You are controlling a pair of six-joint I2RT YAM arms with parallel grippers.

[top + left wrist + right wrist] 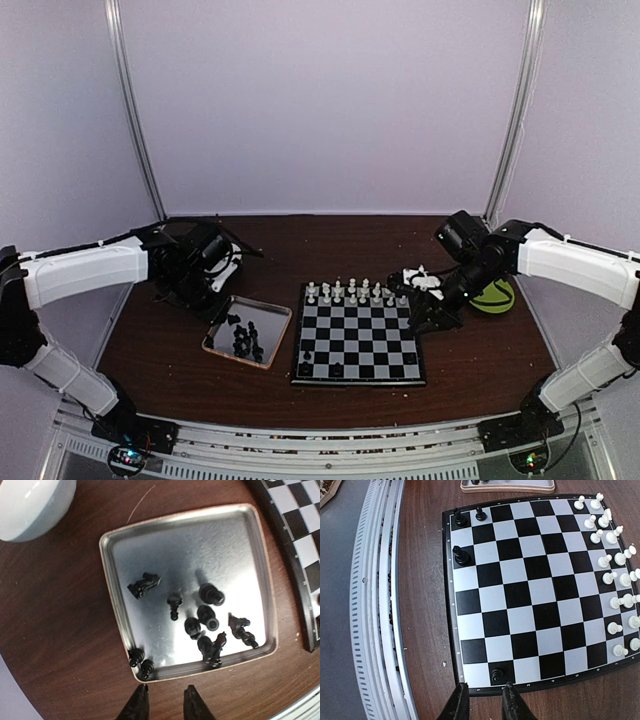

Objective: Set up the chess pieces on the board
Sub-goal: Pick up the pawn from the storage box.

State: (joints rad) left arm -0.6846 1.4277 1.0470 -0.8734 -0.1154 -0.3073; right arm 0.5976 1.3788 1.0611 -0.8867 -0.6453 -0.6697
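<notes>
The board (361, 346) lies mid-table. White chess pieces (350, 292) fill its two far rows and stand along the right edge in the right wrist view (615, 555). Black pieces stand on the near side: three at one corner (461, 556) and one (496, 674) at the other. Several black pieces (205, 615) lie tipped over in the silver tray (115, 545) left of the board. My left gripper (166, 692) hovers just off the tray's near corner, open and empty. My right gripper (485, 687) is open and empty at the board's edge, right by the lone black piece.
A green disc (493, 297) lies at the right of the table behind the right arm. A white rounded object (35, 505) sits beyond the tray's far corner. The metal rail (375, 605) runs along the table's near edge.
</notes>
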